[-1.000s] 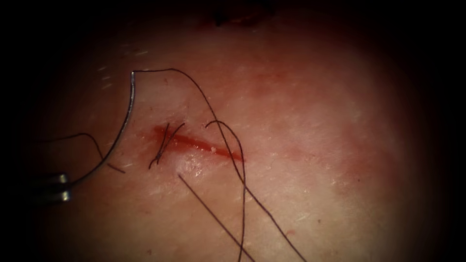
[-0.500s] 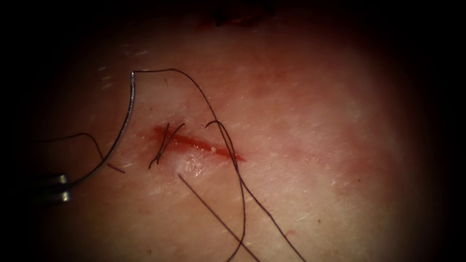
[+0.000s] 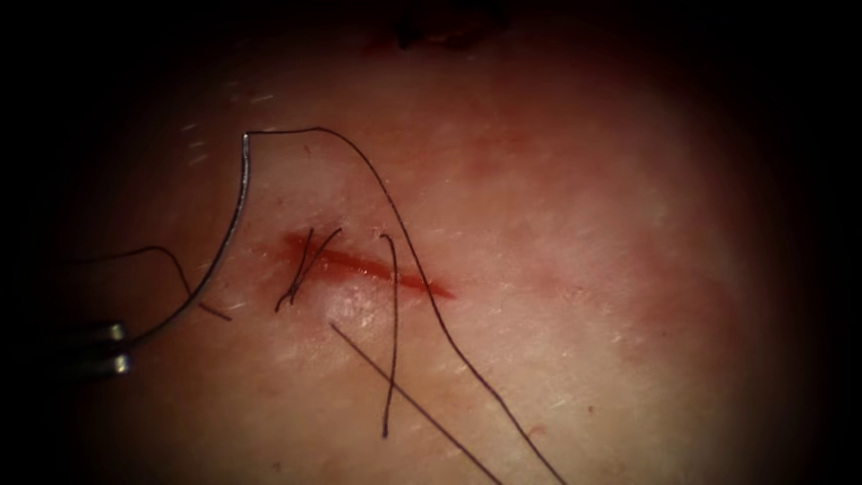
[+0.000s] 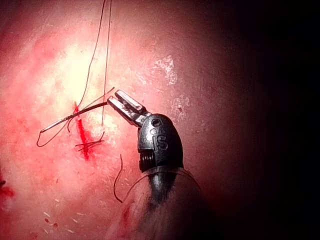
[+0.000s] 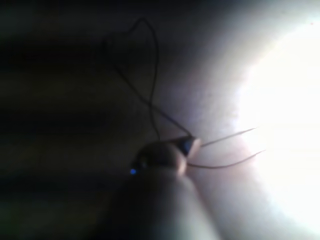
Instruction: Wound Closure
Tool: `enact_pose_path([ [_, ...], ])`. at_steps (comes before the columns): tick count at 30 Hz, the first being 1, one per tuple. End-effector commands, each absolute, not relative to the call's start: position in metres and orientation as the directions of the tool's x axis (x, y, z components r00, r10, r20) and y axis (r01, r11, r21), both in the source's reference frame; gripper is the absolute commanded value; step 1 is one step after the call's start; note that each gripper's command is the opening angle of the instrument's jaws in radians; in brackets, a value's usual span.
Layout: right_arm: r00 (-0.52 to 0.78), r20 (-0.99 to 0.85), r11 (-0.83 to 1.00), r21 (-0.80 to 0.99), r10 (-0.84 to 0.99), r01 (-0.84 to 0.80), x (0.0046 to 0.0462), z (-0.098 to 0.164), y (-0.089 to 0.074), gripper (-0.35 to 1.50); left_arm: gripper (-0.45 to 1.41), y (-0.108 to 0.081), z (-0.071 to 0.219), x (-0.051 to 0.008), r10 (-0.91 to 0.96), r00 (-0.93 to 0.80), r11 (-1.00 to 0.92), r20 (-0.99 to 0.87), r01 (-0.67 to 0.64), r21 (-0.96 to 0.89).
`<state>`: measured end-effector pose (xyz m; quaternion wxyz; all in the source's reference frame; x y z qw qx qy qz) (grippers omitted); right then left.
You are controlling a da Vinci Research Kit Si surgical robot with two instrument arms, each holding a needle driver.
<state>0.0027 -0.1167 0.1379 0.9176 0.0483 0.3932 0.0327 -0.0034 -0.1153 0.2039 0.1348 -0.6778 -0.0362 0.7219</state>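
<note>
The tissue has a short red cut with one tied stitch at its left end. My left tool sits far left of the cut, shut on the curved needle near its pointed end. The needle is out of the tissue and arcs up to where the thread joins it. That thread crosses the cut and runs off the lower edge. A loose thread tail hangs below the cut. In the left wrist view the left tool grips the needle. In the right wrist view thread runs up from the right tool.
A straight strand of thread lies on the tissue below the cut, slanting toward the lower edge. A short cut end rests near the needle. Red fluid stains the tissue above and right of the cut.
The looped thread at the middle of the cut has slid left and upward. Its free end, earlier off the lower edge, now lies on the tissue. The left tool and needle stayed still.
</note>
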Motion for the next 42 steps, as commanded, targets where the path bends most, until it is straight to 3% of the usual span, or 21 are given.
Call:
enact_pose_path([
  [1,0.69,-0.716,0.992,0.126,0.108,-0.024,0.0034,0.137,-0.119,-0.35,-0.45,-0.117,0.204,-0.0046,0.251,-0.04,-0.959,-0.967,-0.146,-0.242],
  [15,0.689,-0.714,0.988,0.15,0.125,-0.024,0.0026,0.134,-0.118,-0.35,-0.45,-0.117,0.204,-0.0048,0.251,-0.041,-0.959,-0.967,-0.148,-0.242],
  [18,0.693,-0.706,0.989,0.104,0.145,-0.101,0.0031,0.135,-0.117,1.08,-0.45,-0.117,0.203,-0.0048,0.251,-0.041,-0.959,-0.967,-0.148,-0.242],
  [19,0.699,-0.696,0.986,0.091,0.165,-0.142,0.0032,0.135,-0.117,1.26,-0.45,-0.117,0.204,-0.0048,0.251,-0.041,-0.959,-0.967,-0.148,-0.242],
  [21,0.709,-0.671,0.972,0.083,0.218,-0.22,0.0031,0.135,-0.116,1.42,-0.45,-0.116,0.204,-0.005,0.251,-0.041,-0.959,-0.967,-0.148,-0.242],
  [30,0.7,-0.645,0.939,0.085,0.306,-0.333,0.0004,0.134,-0.113,1.47,-0.45,-0.109,0.209,-0.0069,0.33,-0.105,-0.914,-0.938,-0.283,-0.29],
  [42,0.616,-0.689,0.891,0.097,0.382,-0.444,-0.0004,0.134,-0.111,1.48,-0.45,-0.098,0.216,-0.0172,0.347,-0.126,-0.915,-0.929,-0.262,-0.306],
])
